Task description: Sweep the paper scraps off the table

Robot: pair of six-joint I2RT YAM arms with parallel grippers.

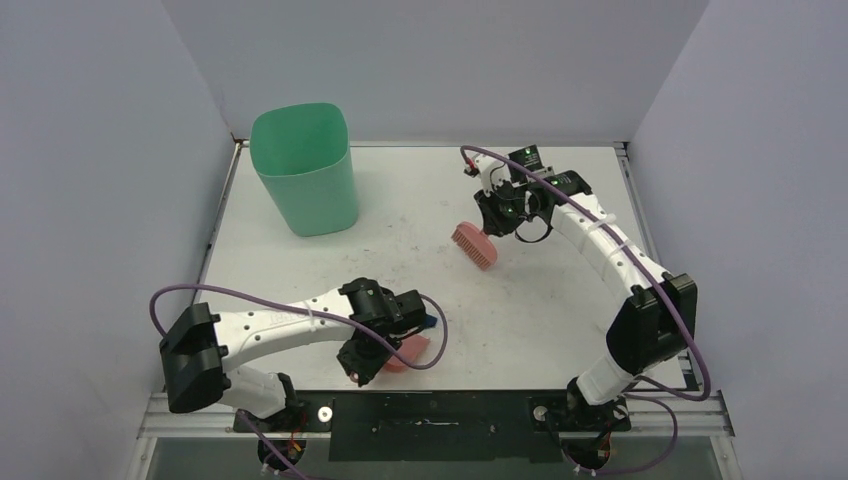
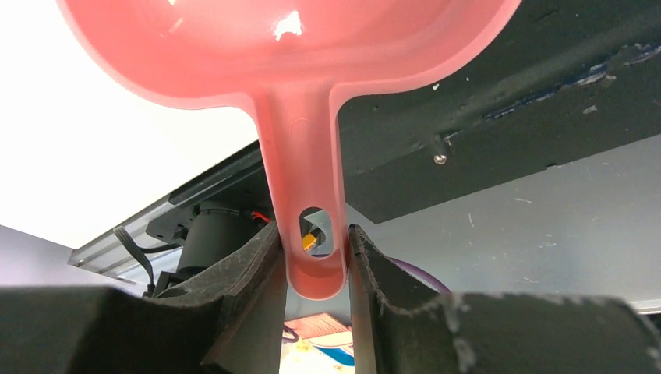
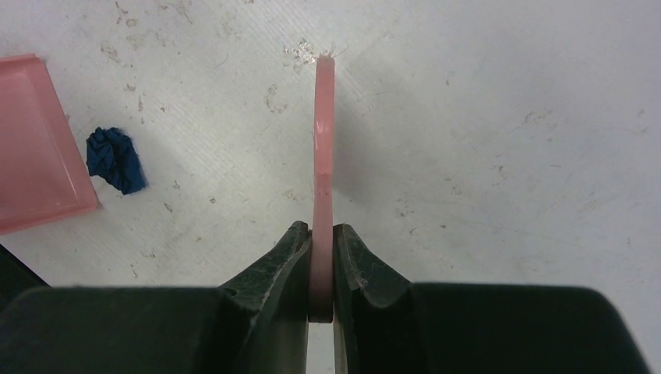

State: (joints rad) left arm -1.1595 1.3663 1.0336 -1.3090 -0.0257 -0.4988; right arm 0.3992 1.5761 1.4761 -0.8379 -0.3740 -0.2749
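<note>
Paper scraps (image 3: 115, 160): saw just one, dark blue, at the left of the right wrist frame, lying on the table (image 3: 483, 117) just beside the pink dustpan (image 3: 31, 148). Had the left end effector (image 2: 313, 241) clamped on the dustpan's handle and the right end effector (image 3: 321, 234) clamped on the pink brush (image 3: 322, 140). Might have flicked the scrap past the dustpan or off the table with a fast, crooked sweep.

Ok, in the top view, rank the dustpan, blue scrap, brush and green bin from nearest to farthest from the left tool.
1. The dustpan, held in the left tool at the near edge.
2. The blue scrap, just beyond the dustpan.
3. The brush, mid-table right, and the green bin, far left: too close to call.
</note>
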